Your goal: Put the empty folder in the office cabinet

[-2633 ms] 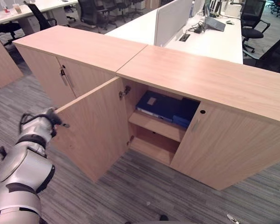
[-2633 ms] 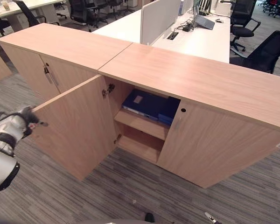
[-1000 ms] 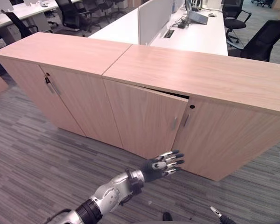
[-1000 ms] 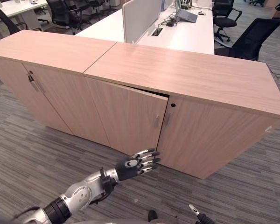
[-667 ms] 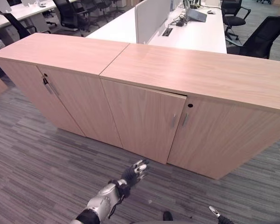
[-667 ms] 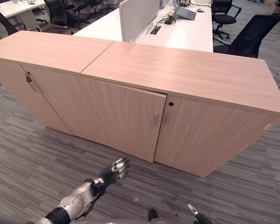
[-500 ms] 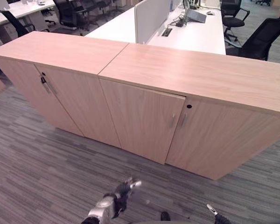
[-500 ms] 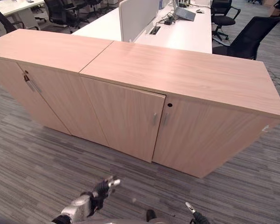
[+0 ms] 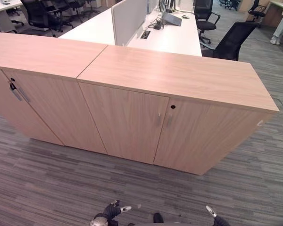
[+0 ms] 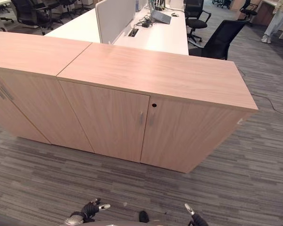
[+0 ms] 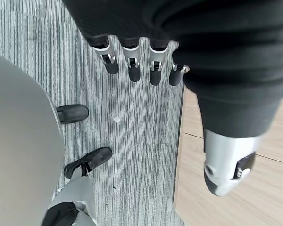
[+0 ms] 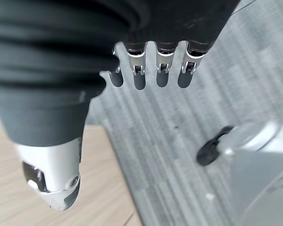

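Now both doors of the office cabinet (image 9: 132,122) are closed — left hand (image 11: 137,59) and right hand (image 12: 151,70) hang relaxed, empty.

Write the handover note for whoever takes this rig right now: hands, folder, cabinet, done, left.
Left hand: open, holding nothing, well above the floor.
Right hand: open, holding nothing, also well above the floor.
Office cabinet: both doors of the near unit shut flush.
Folder: not visible with the doors shut; neither hand holds it.
Done: the cabinet is closed and both hands are clear of it.
Left: nothing apparent; open a door only to confirm the folder is inside.
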`<state>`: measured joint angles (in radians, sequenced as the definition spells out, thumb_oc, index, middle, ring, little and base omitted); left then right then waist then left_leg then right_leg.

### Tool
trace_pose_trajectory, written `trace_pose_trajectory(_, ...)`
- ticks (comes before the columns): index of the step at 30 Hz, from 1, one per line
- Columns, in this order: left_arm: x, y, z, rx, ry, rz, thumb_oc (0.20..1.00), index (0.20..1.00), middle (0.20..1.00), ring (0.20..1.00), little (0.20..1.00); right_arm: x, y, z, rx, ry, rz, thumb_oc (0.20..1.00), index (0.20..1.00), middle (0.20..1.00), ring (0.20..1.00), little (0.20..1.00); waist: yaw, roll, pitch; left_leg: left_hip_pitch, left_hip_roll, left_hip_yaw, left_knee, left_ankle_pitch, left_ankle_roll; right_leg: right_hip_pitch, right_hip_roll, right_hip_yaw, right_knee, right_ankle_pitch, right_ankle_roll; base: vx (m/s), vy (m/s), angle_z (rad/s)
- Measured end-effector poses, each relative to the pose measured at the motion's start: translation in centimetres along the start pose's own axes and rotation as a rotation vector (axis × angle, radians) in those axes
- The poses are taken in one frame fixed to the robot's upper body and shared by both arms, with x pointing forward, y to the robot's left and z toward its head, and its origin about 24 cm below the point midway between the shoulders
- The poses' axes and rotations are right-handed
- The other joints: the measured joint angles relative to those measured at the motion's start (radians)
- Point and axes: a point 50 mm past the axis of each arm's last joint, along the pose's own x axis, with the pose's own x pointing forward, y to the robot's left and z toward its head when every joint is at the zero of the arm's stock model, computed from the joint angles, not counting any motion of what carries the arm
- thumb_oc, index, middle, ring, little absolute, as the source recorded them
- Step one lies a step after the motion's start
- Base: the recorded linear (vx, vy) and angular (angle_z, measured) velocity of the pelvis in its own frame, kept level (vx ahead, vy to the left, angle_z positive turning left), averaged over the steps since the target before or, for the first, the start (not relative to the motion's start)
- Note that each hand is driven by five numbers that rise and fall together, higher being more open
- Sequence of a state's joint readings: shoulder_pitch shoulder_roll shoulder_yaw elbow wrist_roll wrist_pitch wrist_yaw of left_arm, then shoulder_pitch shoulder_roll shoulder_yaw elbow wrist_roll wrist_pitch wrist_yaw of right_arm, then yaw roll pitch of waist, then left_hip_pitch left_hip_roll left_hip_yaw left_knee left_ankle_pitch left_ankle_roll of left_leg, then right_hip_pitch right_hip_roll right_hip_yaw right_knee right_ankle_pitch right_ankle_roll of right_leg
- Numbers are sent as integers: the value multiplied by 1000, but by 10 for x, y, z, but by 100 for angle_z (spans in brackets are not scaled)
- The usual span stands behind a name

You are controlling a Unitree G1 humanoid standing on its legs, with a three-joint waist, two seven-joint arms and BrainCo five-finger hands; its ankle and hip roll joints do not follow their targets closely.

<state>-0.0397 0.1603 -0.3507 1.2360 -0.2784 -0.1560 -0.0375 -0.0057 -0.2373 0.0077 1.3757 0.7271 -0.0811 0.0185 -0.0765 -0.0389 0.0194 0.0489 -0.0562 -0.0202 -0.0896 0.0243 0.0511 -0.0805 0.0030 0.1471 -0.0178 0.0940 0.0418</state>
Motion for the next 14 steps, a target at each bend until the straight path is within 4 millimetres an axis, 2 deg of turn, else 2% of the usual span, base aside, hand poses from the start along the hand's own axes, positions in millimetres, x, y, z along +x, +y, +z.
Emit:
trace_pose_trajectory(3, -1, 10, 3, -72, -16, 2, 1000, 1000, 1000, 1000, 1000, 2, 21, 4, -20, -8, 54, 1000, 1000, 1000, 1000, 1000, 5, -11, 16, -5, 7, 67, 4, 2, 3, -62, -10, -86, 65, -21, 21, -85, -34, -53)
trace_pose_trajectory(4, 0, 13, 5, -103, -23, 8, 1000, 1000, 1000, 1000, 1000, 2, 25, 5, -19, -7, 64, 1000, 1000, 1000, 1000, 1000, 7, 2, 26, -10, 19, 82, 2, 2, 15, -77, -27, -144, 105, -52, 17, -22, -44, -40)
trace_pose_trajectory(5, 0, 10, 6, -134, -28, 3, 1000, 1000, 1000, 1000, 1000, 2, 27, 6, -19, -8, 69, 1000, 1000, 1000, 1000, 1000, 10, 10, 31, -9, 28, 87, 1, -6, 25, -83, -37, -176, 141, -57, 20, 39, -53, -34)
trace_pose_trajectory(7, 0, 14, 5, -154, -28, 15, 1000, 1000, 1000, 1000, 1000, 2, 23, 4, -9, -2, 61, 1000, 1000, 1000, 1000, 1000, 14, 23, 31, 0, 45, 97, 0, -9, 21, -69, -86, -201, 185, -89, 36, 85, -59, -24)
trace_pose_trajectory(9, -2, 19, 0, -152, -13, 29, 1000, 1000, 1000, 1000, 1000, 1, 20, 1, -2, 6, 55, 1000, 1000, 1000, 1000, 1000, 25, 12, 22, 0, 41, 99, 0, -13, 12, -24, -123, -213, 142, -92, 54, 89, -53, -16)
trace_pose_trajectory(10, -4, 24, -4, -150, 1, 42, 1000, 1000, 1000, 1000, 1000, 1, 18, -4, 1, 18, 51, 1000, 1000, 1000, 1000, 1000, 29, -13, 7, 2, 32, 103, 0, -7, -5, 23, -133, -209, 64, -91, 61, 54, -57, -8)
trace_pose_trajectory(11, -4, 25, -6, -156, 7, 46, 1000, 1000, 1000, 1000, 1000, 0, 14, -6, 1, 22, 42, 1000, 1000, 1000, 1000, 1000, 26, -10, 5, 5, 40, 107, 0, -6, -11, 45, -128, -210, 22, -78, 76, 87, -95, -13)
trace_pose_trajectory(13, -7, 24, -15, -184, 24, 51, 1000, 1000, 1000, 1000, 1000, 0, 8, -4, -3, 17, 27, 1000, 1000, 1000, 1000, 1000, 30, 12, -14, 13, 59, 115, 0, -10, -24, 97, -99, -199, -74, -28, 63, 92, -101, -16)
trace_pose_trajectory(14, -8, 24, -19, -192, 32, 53, 1000, 1000, 1000, 1000, 1000, 0, 6, -3, -4, 15, 25, 1000, 1000, 1000, 1000, 1000, 30, 18, -17, 17, 66, 117, 0, -11, -26, 100, -93, -195, -77, -28, 62, 86, -96, -15)
